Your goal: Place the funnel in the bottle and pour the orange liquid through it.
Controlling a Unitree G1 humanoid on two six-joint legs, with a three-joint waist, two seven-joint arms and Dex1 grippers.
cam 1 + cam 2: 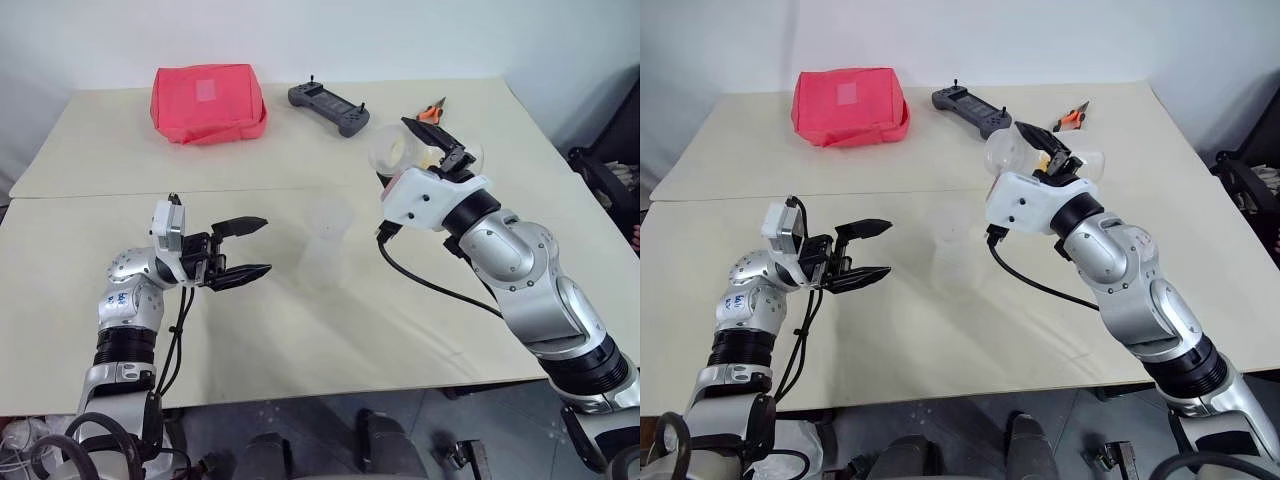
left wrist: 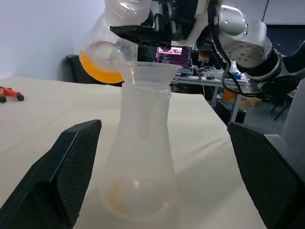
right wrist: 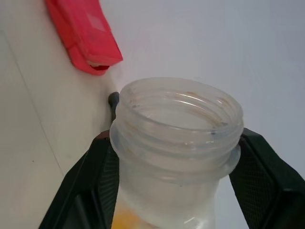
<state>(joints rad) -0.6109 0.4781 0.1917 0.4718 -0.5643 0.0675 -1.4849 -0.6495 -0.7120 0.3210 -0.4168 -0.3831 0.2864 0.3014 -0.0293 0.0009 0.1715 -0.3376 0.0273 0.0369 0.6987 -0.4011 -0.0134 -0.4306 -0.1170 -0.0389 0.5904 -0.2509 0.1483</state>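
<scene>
While my right hand (image 3: 176, 157) grips the container (image 3: 177, 143) of orange liquid (image 2: 97, 71), I would tip slowly, mouth centred over the funnel (image 2: 145, 72). My left hand (image 1: 240, 248) waits wide open and empty beside the bottle (image 2: 140, 157), ready to steady it.

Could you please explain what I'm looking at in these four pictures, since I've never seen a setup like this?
This is a two-armed humanoid robot at a beige table. Two pictures come from its head, looking down over both arms; the other two come from cameras on its wrists. The right claw is shut on a clear container with some orange liquid in it, held tipped near a flask-shaped bottle that has a clear funnel in its neck. The left claw waits open beside the bottle. At the table's far side lie a red pouch, a dark handheld controller and orange-handled pliers.
</scene>
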